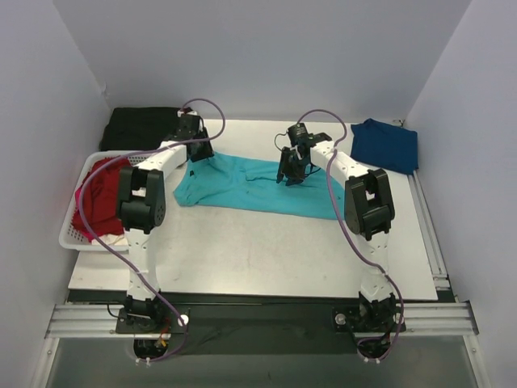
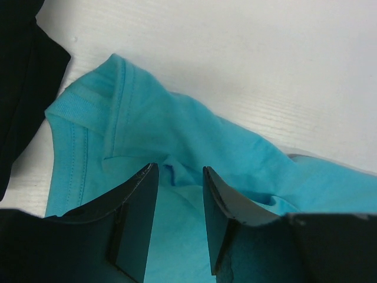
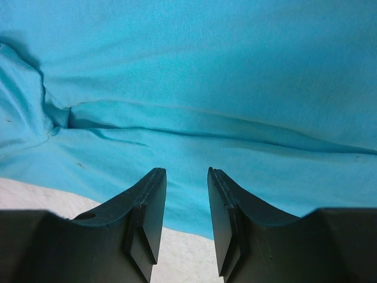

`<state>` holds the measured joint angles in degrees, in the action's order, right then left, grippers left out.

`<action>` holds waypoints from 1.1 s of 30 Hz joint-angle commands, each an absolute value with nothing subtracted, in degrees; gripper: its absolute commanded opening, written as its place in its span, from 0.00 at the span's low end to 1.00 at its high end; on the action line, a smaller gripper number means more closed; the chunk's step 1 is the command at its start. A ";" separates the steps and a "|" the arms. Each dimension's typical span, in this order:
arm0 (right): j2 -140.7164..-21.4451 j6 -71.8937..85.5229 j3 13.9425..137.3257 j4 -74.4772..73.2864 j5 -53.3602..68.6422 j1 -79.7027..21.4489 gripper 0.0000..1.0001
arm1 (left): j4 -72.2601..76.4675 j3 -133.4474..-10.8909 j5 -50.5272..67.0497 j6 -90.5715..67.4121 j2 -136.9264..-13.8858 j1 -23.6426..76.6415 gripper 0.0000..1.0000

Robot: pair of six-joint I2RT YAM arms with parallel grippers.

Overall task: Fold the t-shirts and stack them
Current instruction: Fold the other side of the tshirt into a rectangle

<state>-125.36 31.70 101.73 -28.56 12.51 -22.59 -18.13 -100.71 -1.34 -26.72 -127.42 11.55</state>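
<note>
One teal t-shirt [image 1: 242, 190] lies beneath left pincer [image 1: 196, 153] and right pincer [image 1: 289, 176].

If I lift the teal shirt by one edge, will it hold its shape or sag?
Probably sags: the teal shirt lies limp and creased, with soft folds across it in the right wrist view. Likely light, as the cloth looks thin. Pushed, it would likely bunch up rather than slide whole, as the pucker near its hem suggests.

The left arm [image 1: 142, 250] and right arm [image 1: 373, 259] have white links and chunky black joint housings. A purple cable [image 1: 323, 112] trails along each. The left gripper [image 2: 179, 170] and right gripper [image 3: 186, 172] have flat, black, wedge-shaped fingers [image 3: 147, 206] with grooved inner edges.
</note>
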 commanded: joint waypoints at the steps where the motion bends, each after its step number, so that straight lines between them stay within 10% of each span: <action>1: -125.33 32.34 103.71 -30.76 12.66 -22.94 0.35 | -21.53 -103.71 -3.60 -27.07 -128.49 11.07 0.47; 11: -125.51 32.26 103.54 -30.85 12.66 -23.03 0.35 | -21.88 -103.80 -1.41 -27.77 -129.81 11.08 0.38; 16: -125.42 32.26 103.36 -30.94 12.66 -23.03 0.35 | -22.59 -105.12 -1.58 -27.95 -129.73 11.07 0.00; 33: -124.98 31.64 102.75 -30.94 13.18 -23.20 0.34 | -20.65 -99.22 -8.96 -31.55 -118.92 12.39 0.00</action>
